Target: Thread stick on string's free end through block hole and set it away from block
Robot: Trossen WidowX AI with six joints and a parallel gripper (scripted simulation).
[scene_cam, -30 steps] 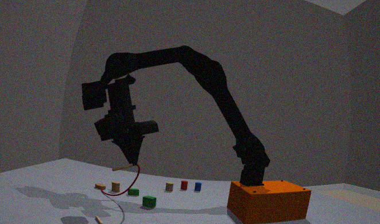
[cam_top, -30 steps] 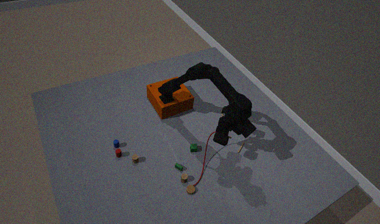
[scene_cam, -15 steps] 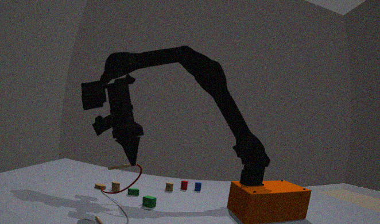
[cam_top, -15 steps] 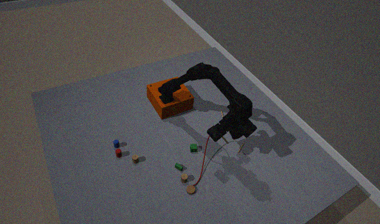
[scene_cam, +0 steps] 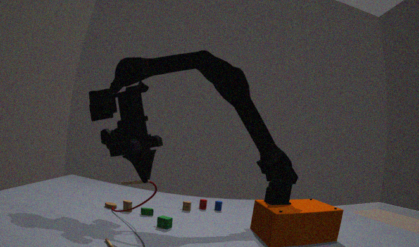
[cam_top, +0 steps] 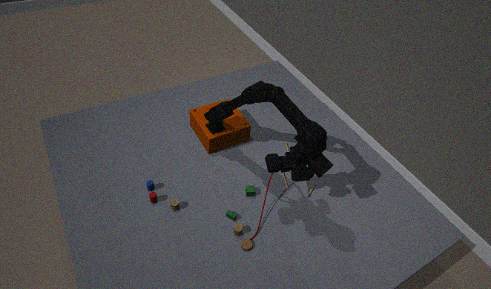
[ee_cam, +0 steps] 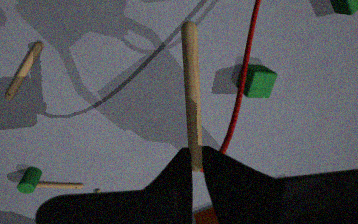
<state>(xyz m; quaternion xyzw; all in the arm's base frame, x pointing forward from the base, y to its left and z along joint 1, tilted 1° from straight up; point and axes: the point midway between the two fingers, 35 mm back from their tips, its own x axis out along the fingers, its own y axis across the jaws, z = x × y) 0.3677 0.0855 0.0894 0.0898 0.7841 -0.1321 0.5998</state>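
Two jaws clench the stick (ee_cam: 192, 95) at its string (ee_cam: 243, 75) end, raised above the table (cam_top: 111, 149) beyond the button (cam_top: 246, 244); keep it level approaching the hole.

Stick (ee_cam: 192, 95): pale tan wood. String (ee_cam: 244, 75): red. Gripper (ee_cam: 198, 175): black. Cube (ee_cam: 260, 81), right of centre: bright green. Table (ee_cam: 310, 130): grey-blue. Arm base (cam_top: 219, 128): orange. Small cylinders, lower left of top view: blue (cam_top: 150, 184), red (cam_top: 153, 197), tan (cam_top: 174, 204).

Loose sticks (ee_cam: 22, 70), green cubes (ee_cam: 259, 81), small cylinders (cam_top: 150, 184) on table
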